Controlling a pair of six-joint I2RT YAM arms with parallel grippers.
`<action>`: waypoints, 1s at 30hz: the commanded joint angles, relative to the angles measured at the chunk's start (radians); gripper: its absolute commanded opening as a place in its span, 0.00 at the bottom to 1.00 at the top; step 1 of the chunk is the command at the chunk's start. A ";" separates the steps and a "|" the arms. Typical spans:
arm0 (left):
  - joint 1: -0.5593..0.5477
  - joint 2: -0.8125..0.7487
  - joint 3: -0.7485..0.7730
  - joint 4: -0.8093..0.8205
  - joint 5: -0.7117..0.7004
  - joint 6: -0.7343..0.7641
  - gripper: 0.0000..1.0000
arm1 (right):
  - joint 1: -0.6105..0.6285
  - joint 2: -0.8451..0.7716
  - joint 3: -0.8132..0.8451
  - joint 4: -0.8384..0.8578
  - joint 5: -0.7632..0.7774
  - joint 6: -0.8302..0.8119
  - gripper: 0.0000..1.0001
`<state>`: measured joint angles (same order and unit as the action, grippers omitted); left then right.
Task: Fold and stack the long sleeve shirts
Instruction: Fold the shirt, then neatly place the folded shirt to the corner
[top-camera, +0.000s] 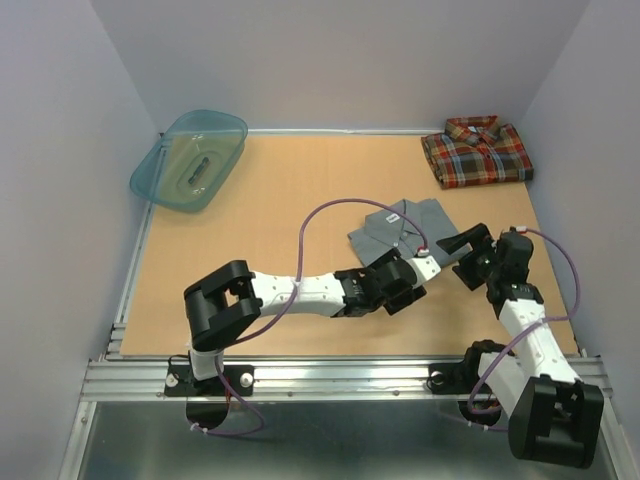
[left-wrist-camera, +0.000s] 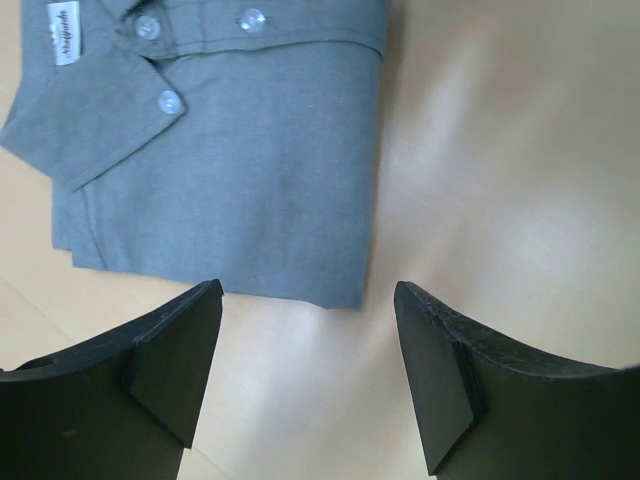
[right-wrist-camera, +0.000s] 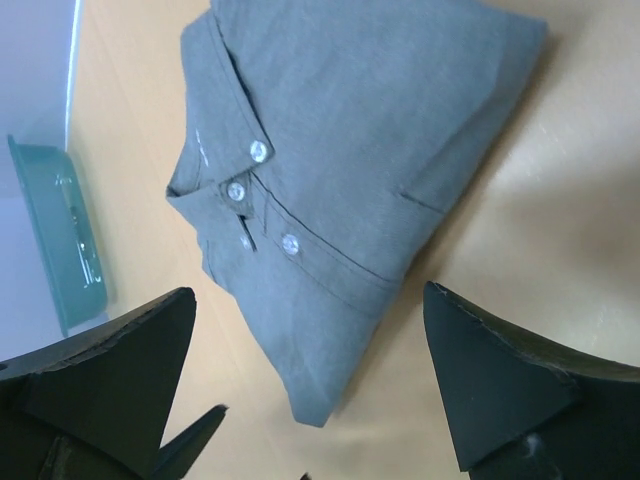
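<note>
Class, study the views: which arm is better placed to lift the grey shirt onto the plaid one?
Probably the right arm. The right gripper, open, sits beside the grey shirt, and the plaid shirt lies far right, on that arm's side. The left gripper, also open, would reach across.

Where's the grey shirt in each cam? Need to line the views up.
Top external: grey shirt just right of frame centre.
Left wrist: grey shirt upper left, running off the top edge.
Right wrist: grey shirt upper centre, lying diagonally.
Shared landmark: its buttoned collar.
</note>
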<state>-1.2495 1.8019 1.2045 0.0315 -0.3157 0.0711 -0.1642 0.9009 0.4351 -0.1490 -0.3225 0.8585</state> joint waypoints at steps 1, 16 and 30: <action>-0.011 0.040 0.003 0.064 -0.043 0.087 0.79 | -0.005 -0.086 -0.088 0.029 0.008 0.091 1.00; -0.051 0.171 -0.028 0.150 -0.069 0.084 0.64 | -0.005 -0.108 -0.206 0.065 0.008 0.204 1.00; -0.050 0.172 -0.026 0.165 -0.122 0.050 0.08 | -0.005 -0.043 -0.282 0.296 -0.059 0.281 1.00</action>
<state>-1.3006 2.0006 1.1873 0.1947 -0.4164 0.1318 -0.1642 0.8330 0.1936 -0.0242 -0.3485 1.0931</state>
